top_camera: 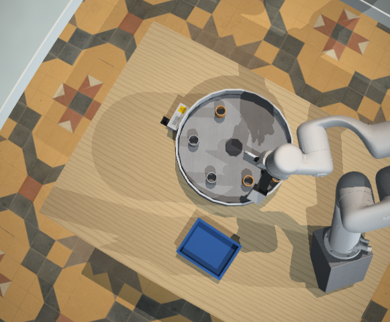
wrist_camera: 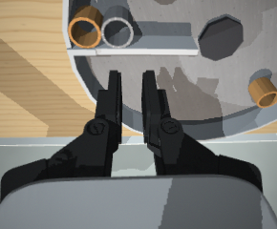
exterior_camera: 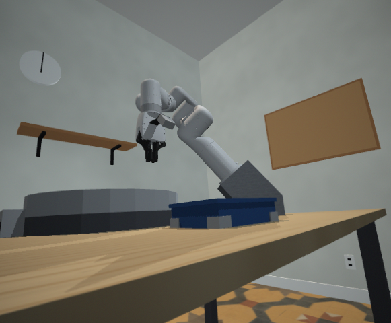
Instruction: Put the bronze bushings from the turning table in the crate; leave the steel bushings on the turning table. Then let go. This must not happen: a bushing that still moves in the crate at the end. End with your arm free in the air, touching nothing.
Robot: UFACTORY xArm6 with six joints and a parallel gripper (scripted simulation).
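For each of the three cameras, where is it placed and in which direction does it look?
Top: above the table, looking down on the turning table, blue crate, and the arm with its base.
Exterior: low at the table's edge, looking across at the crate and arm; the tool hangs above the turning table.
Wrist: on the arm, looking down past the tool, nearly closed and holding nothing, onto the disc and a bronze bushing.
Shared: top and wrist both show bushings on the turning table.
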